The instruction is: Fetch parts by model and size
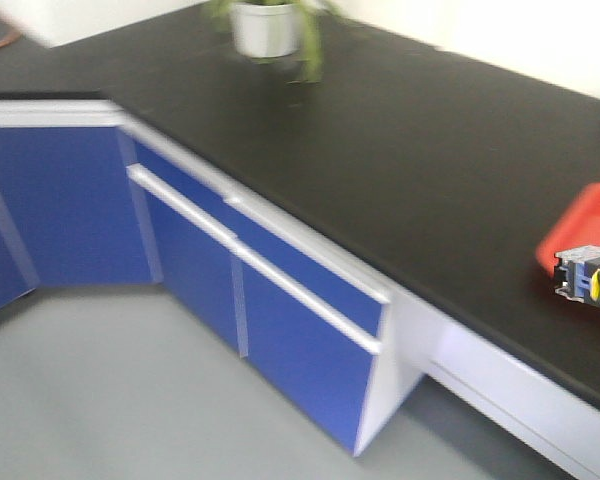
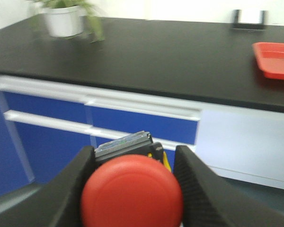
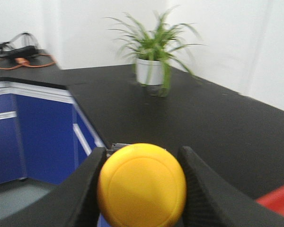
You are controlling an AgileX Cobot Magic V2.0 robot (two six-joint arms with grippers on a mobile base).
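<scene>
- My left gripper is gripping the red-capped push-button switch between both fingers, cap facing the wrist camera.
- My right gripper is gripping the yellow-capped push-button switch likewise.
- The red-capped switch is held higher than the black countertop.
- A red tray is lying at the countertop's right end.
- A potted plant is standing towards its back.

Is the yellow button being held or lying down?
Held. The right gripper is shut on the yellow button, its jaws touching both sides.

Black counter: potted plant, red tray.
</scene>
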